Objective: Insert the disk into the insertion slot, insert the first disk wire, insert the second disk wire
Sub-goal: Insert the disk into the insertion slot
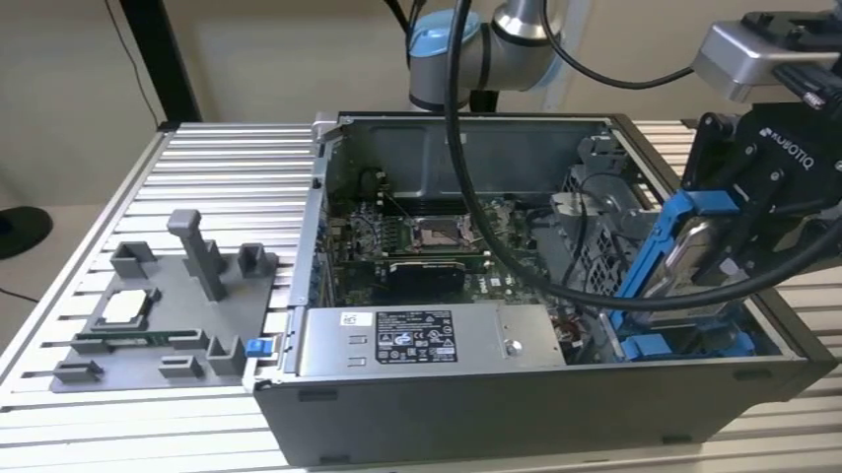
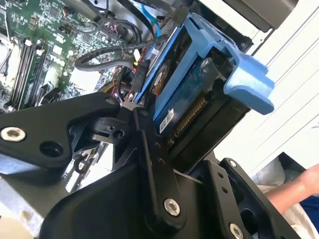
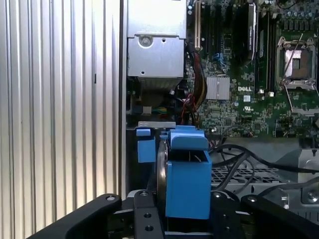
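Note:
My gripper (image 1: 721,258) is shut on the disk (image 1: 684,258), a silver drive clipped in a bright blue frame. It holds the disk tilted on edge above the exterior view's right end of the open computer case. Just below the disk lies the insertion slot (image 1: 654,347), a grey perforated bay with blue fittings. In the second wrist view the black fingers (image 2: 149,149) clamp the disk (image 2: 197,94) by its sides. In the first wrist view the disk (image 3: 187,181) stands end-on between the fingers (image 3: 144,216), over the bay's perforated metal (image 3: 234,174). Loose black wires (image 2: 99,52) lie beside the bay.
A grey power-supply box (image 1: 421,340) sits along the case's near wall, with the motherboard (image 1: 421,236) behind it. On the exterior view's left of the slatted table (image 1: 224,168) stands a grey fixture tray (image 1: 158,315) with parts. A person's arm (image 2: 299,191) is beside the case.

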Robot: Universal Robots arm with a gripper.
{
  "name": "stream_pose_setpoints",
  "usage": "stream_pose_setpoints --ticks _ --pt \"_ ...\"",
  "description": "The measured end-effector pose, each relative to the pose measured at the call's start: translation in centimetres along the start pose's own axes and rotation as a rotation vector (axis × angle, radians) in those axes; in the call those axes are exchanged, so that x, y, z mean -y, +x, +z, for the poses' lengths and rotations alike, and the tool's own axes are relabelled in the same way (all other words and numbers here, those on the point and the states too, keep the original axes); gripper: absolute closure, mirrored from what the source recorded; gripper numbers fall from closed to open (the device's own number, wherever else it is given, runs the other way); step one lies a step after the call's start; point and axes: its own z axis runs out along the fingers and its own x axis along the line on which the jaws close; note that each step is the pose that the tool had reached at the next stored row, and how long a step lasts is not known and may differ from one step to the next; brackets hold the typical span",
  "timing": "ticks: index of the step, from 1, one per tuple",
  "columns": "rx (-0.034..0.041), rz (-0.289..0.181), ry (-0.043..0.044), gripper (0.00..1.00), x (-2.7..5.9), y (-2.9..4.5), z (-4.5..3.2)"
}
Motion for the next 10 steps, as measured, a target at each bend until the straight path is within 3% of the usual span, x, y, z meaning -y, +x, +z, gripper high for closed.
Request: stream_pose_setpoints --ticks 3,10 --pt "-0.0008 0.001 -0.0138 1.0 0.12 -0.02 -0.19" --pt "0.0053 0.001 -0.0184 1.0 1.01 -0.01 0.24"
